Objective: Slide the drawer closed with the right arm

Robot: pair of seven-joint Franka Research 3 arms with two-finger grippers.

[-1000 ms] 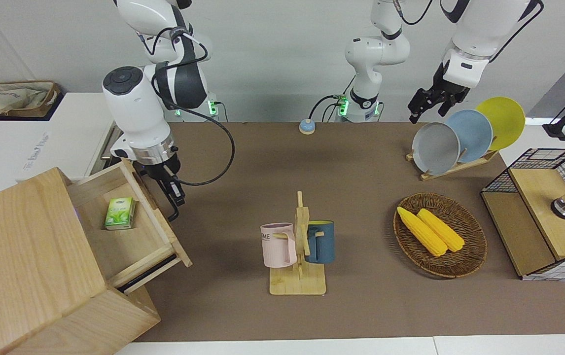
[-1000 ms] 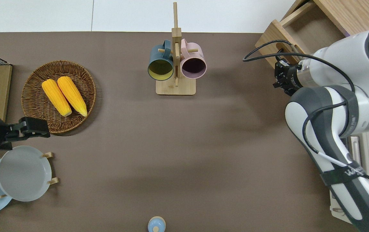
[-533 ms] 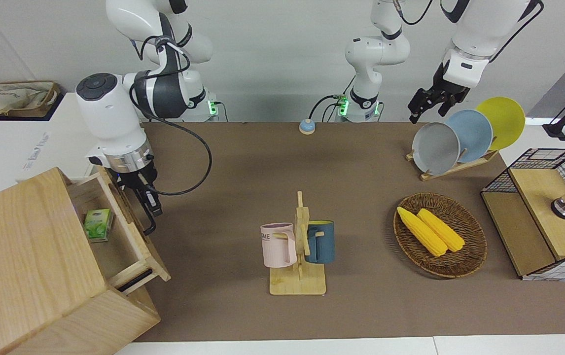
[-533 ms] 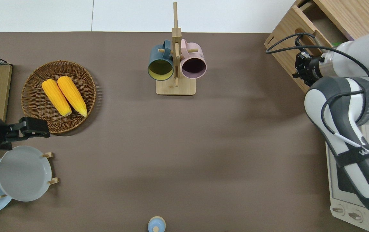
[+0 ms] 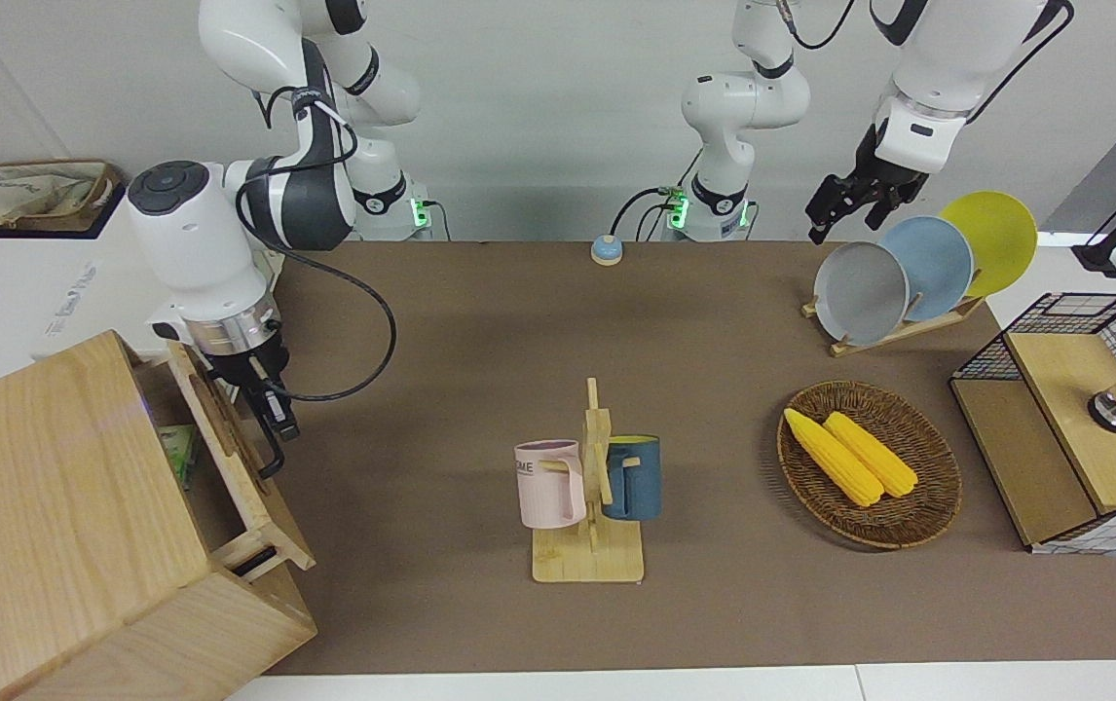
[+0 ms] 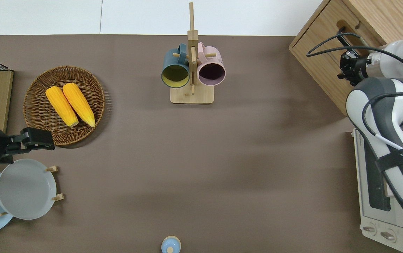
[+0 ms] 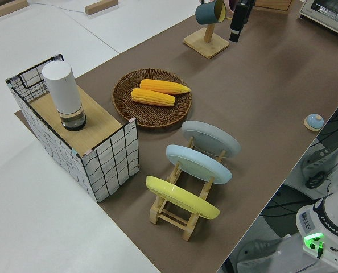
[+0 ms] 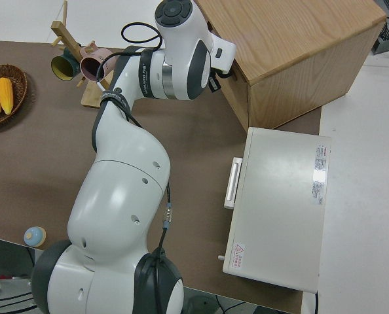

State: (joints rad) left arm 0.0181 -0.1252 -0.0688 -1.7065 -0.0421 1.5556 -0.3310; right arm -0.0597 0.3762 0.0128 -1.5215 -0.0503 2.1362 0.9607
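The pale-wood drawer (image 5: 227, 438) stands only a little way out of the large pale-wood box (image 5: 52, 506) at the right arm's end of the table. It also shows in the overhead view (image 6: 321, 59). My right gripper (image 5: 271, 424) points down against the drawer's front, at its black bar handle (image 5: 273, 456). In the overhead view the gripper (image 6: 347, 66) is over the drawer's front edge. A sliver of a green packet (image 5: 178, 453) shows inside the drawer. The left arm is parked.
A white toaster oven (image 6: 381, 207) stands beside the box, nearer to the robots. A mug rack (image 5: 589, 487) with two mugs is mid-table. A basket of corn (image 5: 870, 465), a plate rack (image 5: 899, 273) and a wire-and-wood box (image 5: 1074, 419) are toward the left arm's end.
The drawer has slid far into the box, and my right gripper has moved with its front toward the box. The green packet is now almost hidden. The left arm has not moved.
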